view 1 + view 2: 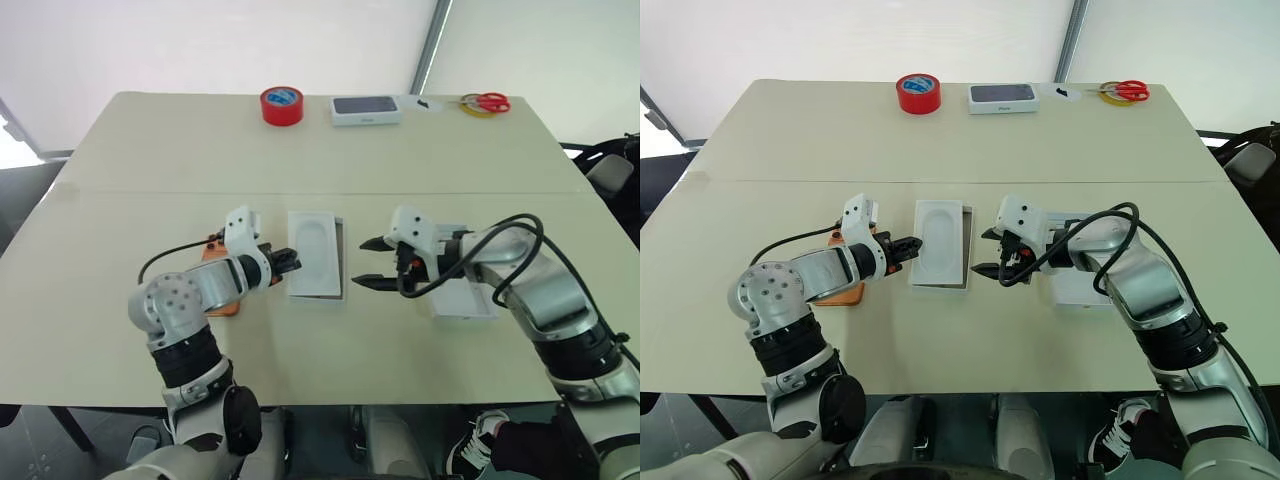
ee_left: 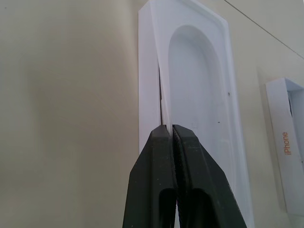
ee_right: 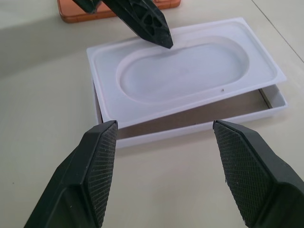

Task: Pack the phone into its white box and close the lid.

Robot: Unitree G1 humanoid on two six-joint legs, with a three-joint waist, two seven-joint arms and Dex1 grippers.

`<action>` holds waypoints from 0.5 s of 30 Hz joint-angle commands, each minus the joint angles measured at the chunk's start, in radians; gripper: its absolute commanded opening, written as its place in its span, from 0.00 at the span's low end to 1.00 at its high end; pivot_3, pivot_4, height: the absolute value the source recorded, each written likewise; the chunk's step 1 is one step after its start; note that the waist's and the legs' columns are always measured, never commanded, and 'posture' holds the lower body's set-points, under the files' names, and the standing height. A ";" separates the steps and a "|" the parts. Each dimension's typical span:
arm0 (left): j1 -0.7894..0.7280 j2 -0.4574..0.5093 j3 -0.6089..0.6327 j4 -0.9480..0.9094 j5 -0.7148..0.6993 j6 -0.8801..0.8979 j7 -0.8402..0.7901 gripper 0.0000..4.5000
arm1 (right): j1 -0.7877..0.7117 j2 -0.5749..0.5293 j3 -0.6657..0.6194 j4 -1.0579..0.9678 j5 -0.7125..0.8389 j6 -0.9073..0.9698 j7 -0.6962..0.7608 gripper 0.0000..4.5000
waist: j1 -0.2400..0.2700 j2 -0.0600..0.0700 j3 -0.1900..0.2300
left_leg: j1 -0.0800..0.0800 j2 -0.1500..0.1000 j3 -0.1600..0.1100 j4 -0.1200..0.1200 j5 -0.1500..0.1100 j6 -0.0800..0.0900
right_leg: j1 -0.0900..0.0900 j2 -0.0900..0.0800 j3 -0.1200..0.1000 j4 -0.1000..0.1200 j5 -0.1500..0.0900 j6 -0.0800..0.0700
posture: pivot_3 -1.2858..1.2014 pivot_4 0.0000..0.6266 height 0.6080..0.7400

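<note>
On the cream surface point(image 1: 120, 190), the phone point(image 1: 216, 300) lies at the left centre of the head view, orange, largely hidden under the left arm. Just right of it, the left gripper point(image 1: 292, 264) has its fingers point(image 2: 164, 180) pressed together on the left edge of the white moulded insert point(image 1: 316, 254), pinching that thin rim. The insert, with its oval recess, sits tilted on the white box point(image 3: 199, 124) at the centre of the frame; the right wrist view shows one long side of the insert raised, with a gap through which the tan floor of the box shows. Right of the box, the right gripper point(image 1: 370, 264) hovers with its fingers point(image 3: 97, 164) spread wide and nothing between them, pointing toward the box. Behind the right forearm, at the right centre, lies the lid point(image 1: 465, 298), partly covered by the arm. Along the upper edge of the frame stand a red tape roll point(image 1: 282, 105), a white box with a dark top point(image 1: 366, 110), and scissors point(image 1: 486, 102).
</note>
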 commanded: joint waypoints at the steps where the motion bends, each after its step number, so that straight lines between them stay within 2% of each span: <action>1: -0.013 0.004 -0.032 -0.004 0.005 0.009 -0.018 0.07 | 0.008 0.001 -0.036 -0.017 0.015 -0.022 -0.009 0.75 | 0.000 0.000 0.000 | 0.000 0.000 0.000 0.000 0.000 0.000 | 0.000 0.000 0.000 0.000 0.000 0.000 | 0.52 0.24 0.94; 3: -0.012 0.008 -0.038 -0.009 0.005 0.009 -0.022 0.20 | 0.010 0.000 -0.034 -0.015 0.017 -0.025 -0.014 0.76 | 0.000 0.000 0.000 | 0.000 0.000 0.000 0.000 0.000 0.000 | 0.000 0.000 0.000 0.000 0.000 0.000 | 0.52 0.24 0.94; 8: -0.014 0.039 -0.050 -0.043 -0.020 0.009 -0.052 0.73 | 0.011 0.002 -0.029 -0.007 0.015 -0.028 -0.025 0.76 | -0.001 0.000 0.000 | 0.001 0.000 0.000 0.000 0.000 0.000 | 0.001 0.000 0.000 0.000 0.000 0.000 | 0.52 0.24 0.94; 14: -0.025 0.110 -0.019 -0.083 -0.086 0.009 -0.105 0.73 | -0.017 0.015 -0.013 0.024 -0.005 -0.019 -0.057 0.76 | -0.002 0.000 0.000 | 0.001 0.001 0.000 0.000 0.000 0.000 | 0.001 0.001 0.000 0.000 0.000 0.000 | 0.52 0.24 0.94; 15: -0.024 0.137 -0.013 -0.088 -0.096 0.009 -0.117 0.74 | -0.035 0.027 -0.006 0.045 -0.018 -0.010 -0.078 0.70 | -0.002 0.000 0.000 | 0.001 0.001 0.000 0.000 0.000 0.000 | 0.000 0.001 0.000 0.000 0.000 0.000 | 0.52 0.24 0.94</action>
